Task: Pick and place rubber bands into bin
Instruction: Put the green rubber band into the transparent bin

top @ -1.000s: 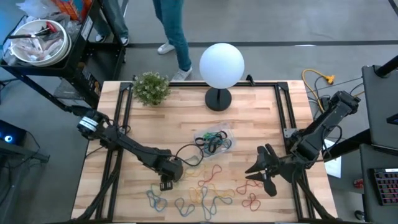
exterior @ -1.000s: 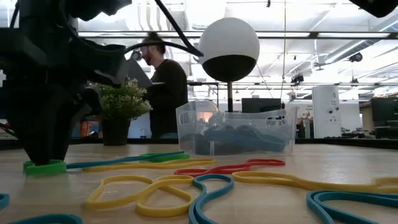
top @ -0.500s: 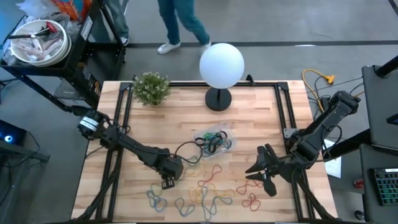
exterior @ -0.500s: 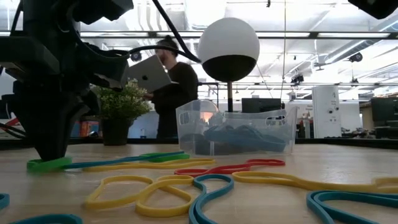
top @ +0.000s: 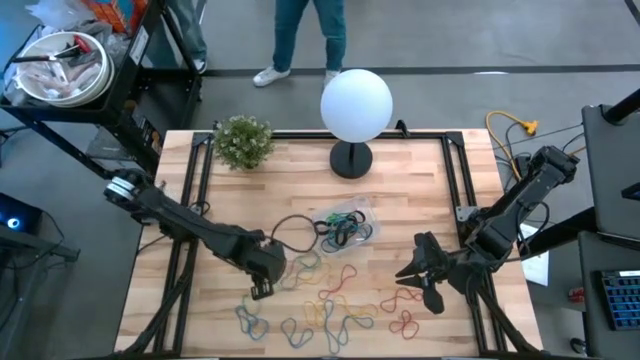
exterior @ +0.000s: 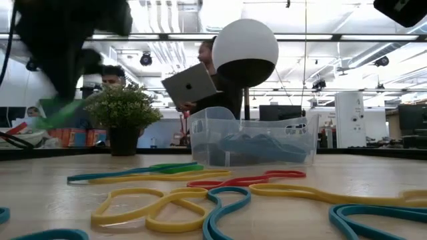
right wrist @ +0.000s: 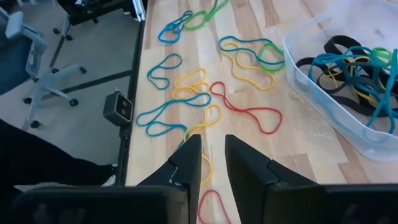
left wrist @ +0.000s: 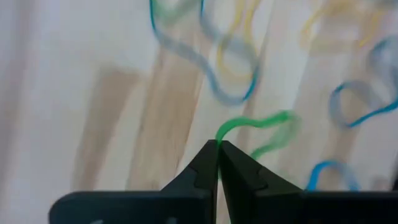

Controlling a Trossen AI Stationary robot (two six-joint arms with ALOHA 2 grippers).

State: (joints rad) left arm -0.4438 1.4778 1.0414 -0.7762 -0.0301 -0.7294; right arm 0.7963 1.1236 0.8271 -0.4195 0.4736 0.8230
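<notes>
Green elastic is pinched in the shut tips of the left gripper: one of the rubber bands hangs from them, lifted clear of the wood near the tabletop's front-left area. To do this carry well, I would keep the pinch firm, raise the loop high enough to clear the bin's wall, and release only when the whole loop hangs over the opening, since a floppy band can drape across the rim. The bin sits near the tabletop's middle, in front of the white globe lamp, and already holds a tangle of black, blue and green bands. More loose bands lie along the front edge. The right gripper waits near the front-right area, fingers narrowly parted, holding nothing.
</notes>
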